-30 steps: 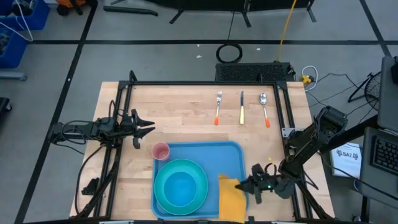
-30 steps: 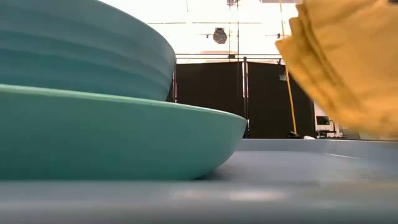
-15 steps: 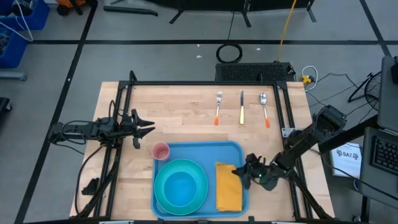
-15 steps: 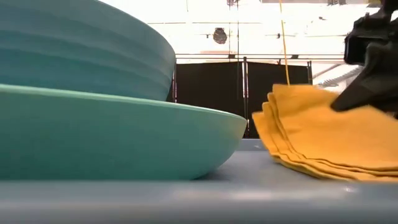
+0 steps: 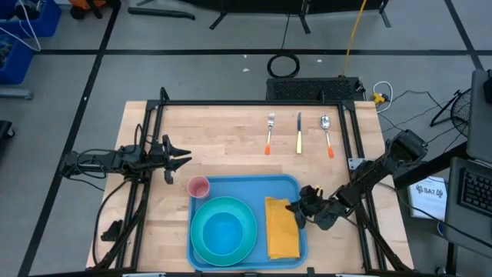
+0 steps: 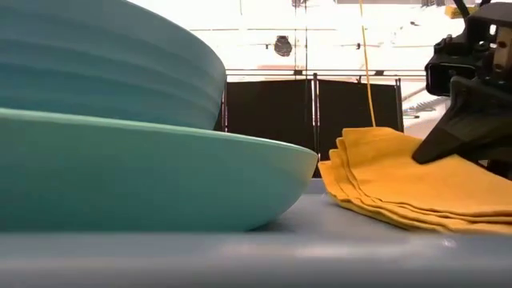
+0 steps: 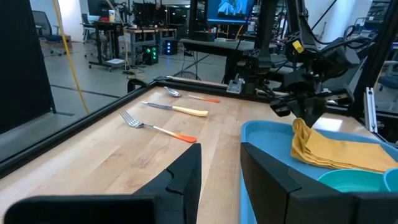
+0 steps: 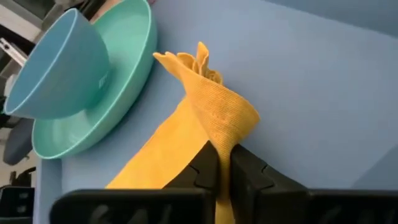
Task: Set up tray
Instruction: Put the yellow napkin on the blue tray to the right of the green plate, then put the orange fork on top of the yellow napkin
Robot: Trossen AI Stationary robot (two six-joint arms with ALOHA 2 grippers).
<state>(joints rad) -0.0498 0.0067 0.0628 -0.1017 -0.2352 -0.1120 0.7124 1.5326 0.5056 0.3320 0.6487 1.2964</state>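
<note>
The blue tray point(image 5: 246, 187) sits at the near middle of the table. The right gripper point(image 5: 296, 209) pinches the yellow napkin's point(image 5: 281, 228) far corner, laying it flat beside the plate point(image 5: 223, 231). The left gripper point(image 5: 182, 158) waits at the left, fingers a little apart.

No legible text, brand, number or sign appears on the tableware, napkin or tray in these views. A white label point(image 5: 430, 190) beside the table's right edge carries dark print that reads roughly "SA7". A monitor point(image 7: 236, 8) in the room behind shows a picture with no readable characters.
</note>
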